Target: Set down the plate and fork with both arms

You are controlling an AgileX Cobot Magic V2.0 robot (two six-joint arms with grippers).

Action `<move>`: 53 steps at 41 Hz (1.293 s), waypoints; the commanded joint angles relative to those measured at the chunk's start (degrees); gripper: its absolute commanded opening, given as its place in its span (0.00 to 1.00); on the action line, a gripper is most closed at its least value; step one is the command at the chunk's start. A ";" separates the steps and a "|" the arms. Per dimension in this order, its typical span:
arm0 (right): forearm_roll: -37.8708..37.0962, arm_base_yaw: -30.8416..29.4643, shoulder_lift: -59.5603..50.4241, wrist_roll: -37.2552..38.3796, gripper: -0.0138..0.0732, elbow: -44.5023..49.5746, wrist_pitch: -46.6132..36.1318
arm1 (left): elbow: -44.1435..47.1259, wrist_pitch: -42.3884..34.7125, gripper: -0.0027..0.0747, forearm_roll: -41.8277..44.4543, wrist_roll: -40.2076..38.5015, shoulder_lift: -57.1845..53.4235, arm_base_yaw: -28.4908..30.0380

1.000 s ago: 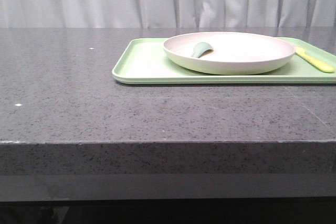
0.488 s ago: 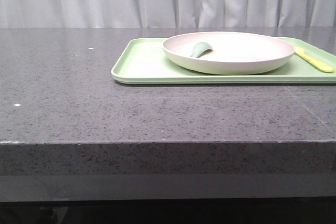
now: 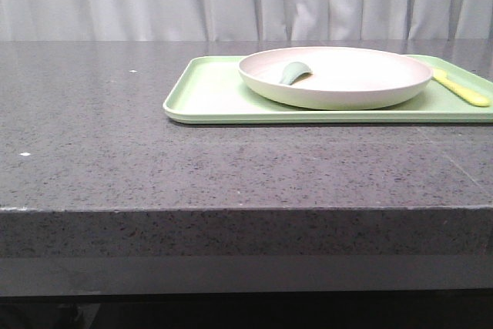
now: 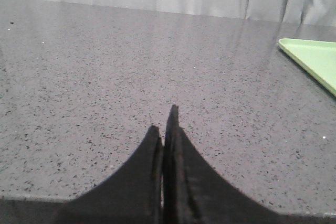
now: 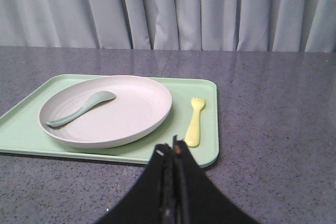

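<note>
Green tray (image 5: 207, 90) near the tabletop's (image 3: 115, 113) far right holds the plate (image 5: 131, 114) with the yellow fork (image 5: 194, 121) just beside it, fitting placement done or pickup pending, while both end effectors, left (image 4: 167, 116) and right (image 5: 170, 148), sit pressed together, empty.

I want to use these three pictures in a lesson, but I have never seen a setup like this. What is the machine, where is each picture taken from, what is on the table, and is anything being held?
It is a robot with two arms, each ending in a gripper. One camera looks forward over the dark table. The other two cameras sit on the wrists, so the black wedges are the left gripper and the right gripper, both shut and holding nothing. On the table lies a green tray. On it stands a pale plate with a grey-green spoon in it, and a yellow fork lies beside the plate on the tray.
</note>
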 commanded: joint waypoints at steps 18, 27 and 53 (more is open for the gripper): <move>-1.26 -0.12 -0.95 -0.39 0.02 7.55 -11.00 | 0.14 -5.10 0.01 -0.19 -0.41 -1.24 0.10; -1.26 -0.12 -5.21 -0.39 0.02 18.84 -15.30 | 0.14 -5.10 0.01 -0.19 -0.41 -1.24 0.10; -1.20 -0.17 -8.40 -0.39 0.02 22.58 -14.67 | 0.14 -5.10 0.01 -0.19 -0.41 -1.24 0.10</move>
